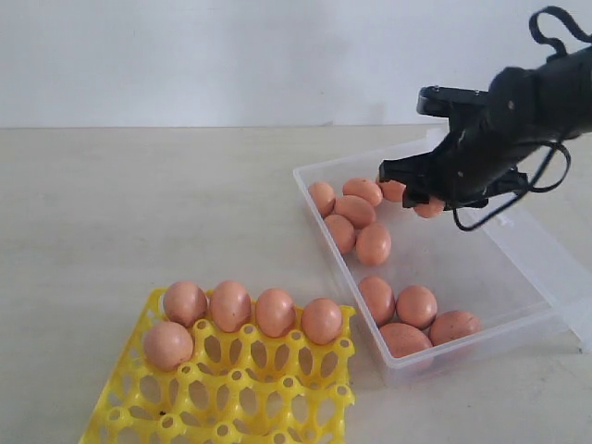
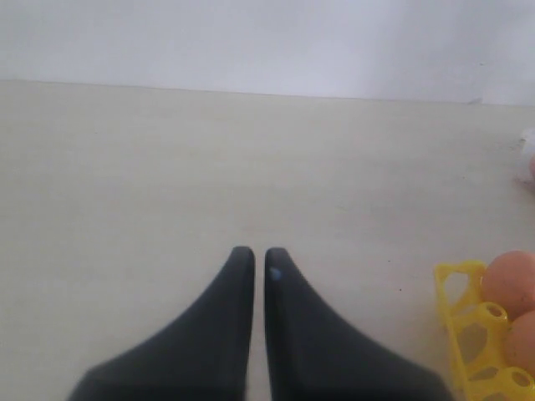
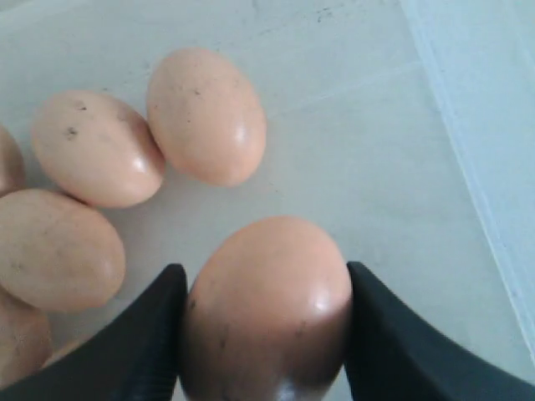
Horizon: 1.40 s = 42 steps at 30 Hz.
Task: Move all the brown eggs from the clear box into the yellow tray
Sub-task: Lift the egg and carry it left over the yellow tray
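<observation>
Gripping: right gripper point(image 3: 266, 274) pinches smooth orange-brown egg point(image 3: 267, 322) across its belly for carrying, maybe off the clear plastic box point(image 1: 490, 268) floor
Left gripper point(image 2: 259, 255): closed, empty, parked aside

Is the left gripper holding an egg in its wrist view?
No, the left gripper is shut, its two dark fingers pressed almost together with nothing between them, above the table.
</observation>
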Each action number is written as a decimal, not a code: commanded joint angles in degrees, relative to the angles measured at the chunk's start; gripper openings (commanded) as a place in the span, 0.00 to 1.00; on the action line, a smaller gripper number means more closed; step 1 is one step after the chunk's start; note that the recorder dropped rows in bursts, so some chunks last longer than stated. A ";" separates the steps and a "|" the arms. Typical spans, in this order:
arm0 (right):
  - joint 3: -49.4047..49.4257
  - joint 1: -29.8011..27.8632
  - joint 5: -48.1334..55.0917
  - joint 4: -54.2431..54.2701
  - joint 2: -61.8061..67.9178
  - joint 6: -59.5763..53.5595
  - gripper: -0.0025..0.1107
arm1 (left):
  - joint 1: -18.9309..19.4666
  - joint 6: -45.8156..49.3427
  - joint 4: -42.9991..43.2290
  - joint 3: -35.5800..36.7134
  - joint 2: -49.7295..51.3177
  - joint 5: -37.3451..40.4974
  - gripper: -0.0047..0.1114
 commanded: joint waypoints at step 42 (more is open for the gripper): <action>33.82 32.30 -74.40 -52.53 -20.45 38.45 0.02 | -0.03 0.24 0.00 0.23 -0.17 -0.35 0.08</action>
